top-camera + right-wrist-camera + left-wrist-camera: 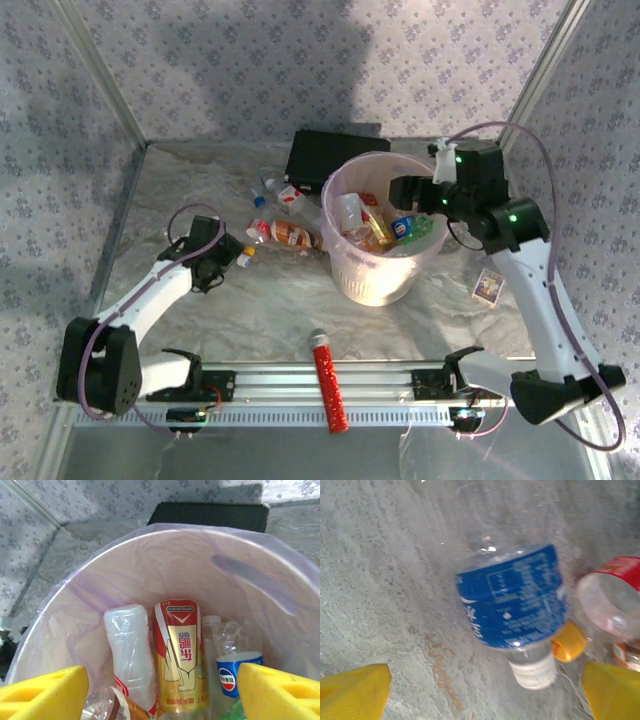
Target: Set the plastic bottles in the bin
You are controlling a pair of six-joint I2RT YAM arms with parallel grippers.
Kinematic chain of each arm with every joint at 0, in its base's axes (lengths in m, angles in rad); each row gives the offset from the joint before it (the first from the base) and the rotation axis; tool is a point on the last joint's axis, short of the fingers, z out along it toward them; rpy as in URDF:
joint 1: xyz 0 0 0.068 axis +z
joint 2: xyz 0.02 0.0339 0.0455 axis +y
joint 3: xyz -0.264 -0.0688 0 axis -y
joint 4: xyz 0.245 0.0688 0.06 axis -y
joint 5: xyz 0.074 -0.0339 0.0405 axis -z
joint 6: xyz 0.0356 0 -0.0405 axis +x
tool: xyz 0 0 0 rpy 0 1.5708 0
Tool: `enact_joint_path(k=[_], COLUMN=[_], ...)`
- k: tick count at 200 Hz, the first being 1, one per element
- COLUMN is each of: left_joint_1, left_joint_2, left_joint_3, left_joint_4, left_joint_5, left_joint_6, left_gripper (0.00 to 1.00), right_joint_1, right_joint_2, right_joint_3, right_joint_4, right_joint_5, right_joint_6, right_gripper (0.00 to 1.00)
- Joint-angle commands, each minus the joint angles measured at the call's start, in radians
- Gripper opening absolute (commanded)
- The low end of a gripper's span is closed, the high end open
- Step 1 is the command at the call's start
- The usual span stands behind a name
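Marbled grey table (260, 310) in the top view: left gripper (237, 252) sits low over it, jaws spread, holding nothing. A few plastic bottles (292, 235) lie just ahead of its fingertips, and the bin (375, 285) stands further off on that same side. Right gripper (402, 190) hangs over the bin's far-right rim, jaws apart, empty, with several bottles in the bin below it. Black box (325, 155) sits behind the bin, past the right gripper's tip. Red glitter tube (330, 385) lies well back by the arm bases, and a small card (488, 287) is on the table beside the right forearm. Left wrist view: yellow fingers (355, 692) wide open at both lower corners, nothing touching them. Blue-label bottle (512, 600) lies on the table straight ahead between them, white cap (535, 671) toward the gripper, slightly blurred. Yellow cap (568, 642) is just beside it on the view's right, and a red-label bottle (615, 592) is ahead of that finger. Right wrist view: fingers parted, released, nothing between. Bin rim (100, 565) curves below and ahead. Inside, under the gap, stands a red-and-gold bottle (180, 655), with a clear white bottle (127, 650) toward the view's left finger and a blue-logo bottle (235, 672) toward the other. Black box shows past the far rim.
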Motion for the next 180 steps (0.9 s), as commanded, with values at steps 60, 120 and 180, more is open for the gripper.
enact_joint_path(k=[60, 120, 180], left_joint_1=[0.007, 0.018, -0.004], left_joint_2=[0.167, 0.242, 0.084], left_joint_3=[0.050, 0.095, 0.104], left_joint_4=[0.131, 0.133, -0.003], left_joint_5=[-0.069, -0.084, -0.119], left_joint_6=[-0.100, -0.048, -0.004], left_gripper=[0.94, 0.75, 0.56], right_joint_1=[-0.045, -0.064, -0.065], right_joint_2=[-0.076, -0.071, -0.036], right_joint_3=[-0.039, -0.049, -0.005], right_joint_4=[-0.089, -0.086, -0.050], right_joint_5=[-0.058, -0.085, -0.128], right_joint_6=[0.022, 0.016, 0.015], right_gripper=[0.79, 0.78, 0.78])
